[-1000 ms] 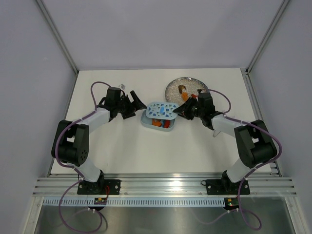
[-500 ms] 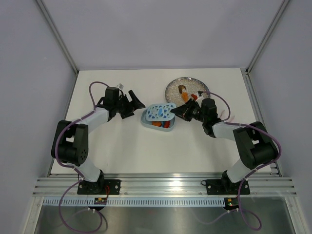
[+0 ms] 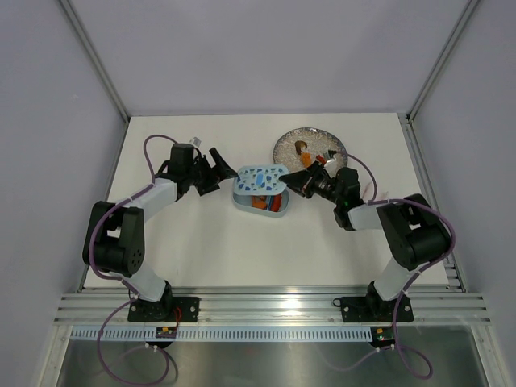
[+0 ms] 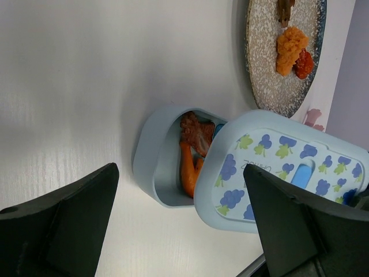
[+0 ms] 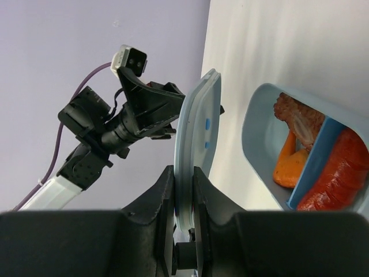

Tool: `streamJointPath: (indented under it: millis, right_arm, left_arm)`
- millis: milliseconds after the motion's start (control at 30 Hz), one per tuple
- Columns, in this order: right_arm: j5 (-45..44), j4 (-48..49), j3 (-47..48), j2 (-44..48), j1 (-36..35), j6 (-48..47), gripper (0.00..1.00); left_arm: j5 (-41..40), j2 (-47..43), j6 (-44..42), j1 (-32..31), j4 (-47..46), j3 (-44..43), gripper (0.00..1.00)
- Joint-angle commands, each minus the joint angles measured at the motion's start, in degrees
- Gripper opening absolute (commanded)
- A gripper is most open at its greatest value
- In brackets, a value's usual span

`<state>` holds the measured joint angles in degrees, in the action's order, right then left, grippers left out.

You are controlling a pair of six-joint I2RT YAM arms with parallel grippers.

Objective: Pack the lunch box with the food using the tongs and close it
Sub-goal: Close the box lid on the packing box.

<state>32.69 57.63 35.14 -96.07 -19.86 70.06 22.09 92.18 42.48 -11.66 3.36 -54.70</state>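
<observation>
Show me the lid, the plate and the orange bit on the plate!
lid (image 4: 277, 173), left wrist view, its flowery top face.
plate (image 4: 270, 81), left wrist view, a bare speckled patch.
orange bit (image 4: 290, 51), left wrist view, its middle.

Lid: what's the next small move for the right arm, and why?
Probably shift the lid over the exposed end of the tub, then lower it. The right pincer is clamped on the lid's rim, and it covers only part of the tub; food shows inside.

White forearms (image 3: 157, 193), bulky black joints (image 3: 117, 242), looping purple cables (image 3: 149, 149), black bases (image 3: 161, 309), black wedge-fingered left tool (image 3: 225, 164).
</observation>
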Motion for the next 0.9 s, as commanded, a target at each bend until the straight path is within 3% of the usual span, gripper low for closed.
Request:
streamJointPath:
  millis: [0,633,733,767,867]
  right_arm:
    - [1.6,9.2,-0.6,-3.1,0.2,3.9,0.0]
    - [2.1,16.5,-2.9,-15.7,0.2,6.9,0.0]
    - [2.1,12.8,-2.5,-15.1,0.2,5.9,0.13]
    - [1.7,11.3,-2.5,-14.5,0.2,5.4,0.22]
    - [0.1,-0.8,-1.6,-10.4,0.2,1.3,0.4]
  left_arm:
    - [0.6,-2.4,-0.3,0.5,-2.0,0.5,0.93]
    - [1.0,-1.8,-0.3,0.7,-2.1,0.4,0.93]
    - [1.0,-1.7,-0.3,0.7,-2.2,0.4,0.93]
    - [1.0,-1.6,-0.2,0.7,-2.2,0.3,0.93]
    - [1.3,-1.0,-0.1,0.7,-2.4,0.4,0.93]
